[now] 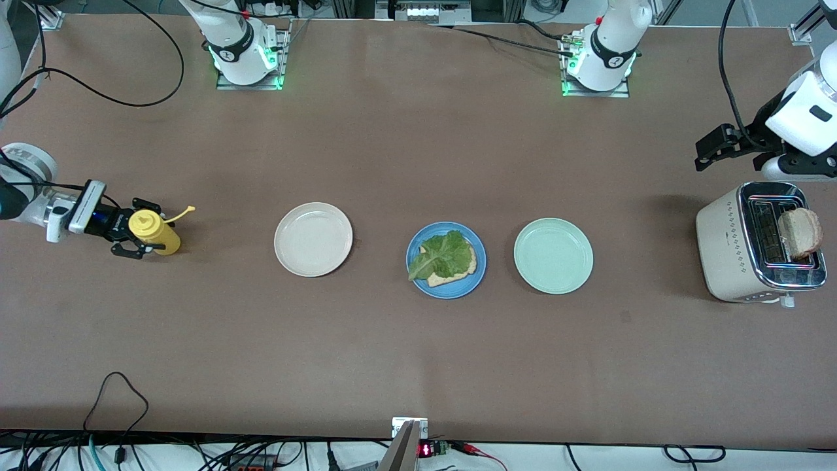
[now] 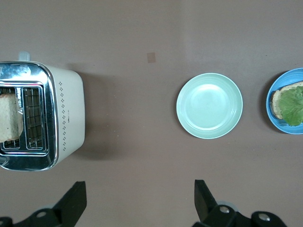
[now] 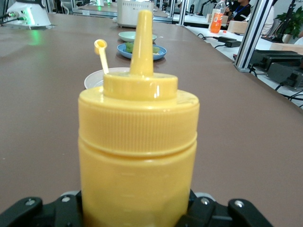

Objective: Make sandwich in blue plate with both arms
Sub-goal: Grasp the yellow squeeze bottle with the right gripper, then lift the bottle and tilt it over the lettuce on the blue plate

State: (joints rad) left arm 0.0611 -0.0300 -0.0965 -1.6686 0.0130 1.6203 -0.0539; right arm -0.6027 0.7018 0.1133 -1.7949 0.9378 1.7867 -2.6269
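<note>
Clamping a yellow squeeze bottle [image 1: 157, 233] between the fingers of the right hand [image 1: 140, 229], at the right arm's end of the desk [image 1: 392, 360], with the bottle's small cap hanging open on its tether beside the nozzle.

Sitting next along the row, toward the middle of the desk, a cream-white plate [image 1: 313, 239], carrying nothing.

Resting at the centre of the row, the blue plate [image 1: 458, 291], holding one slice of toast [image 1: 446, 280] with a ruffled green lettuce leaf [image 1: 443, 256] lying on top of it and covering most of it; showing only this one slice under the leaf.

Lying just beside it, toward the left arm's end, a pale green plate [image 1: 553, 256], also carrying nothing.

Standing well apart from the plates, at the left arm's end, a cream toaster [image 1: 726, 242] with a chrome top, holding a second slice of bread [image 1: 801, 232] that is sticking up out of one slot.

Hovering over bare desk near the toaster, the left hand [image 1: 703, 152], with fingers [image 2: 75, 201] spread wide apart and gripping nothing.
</note>
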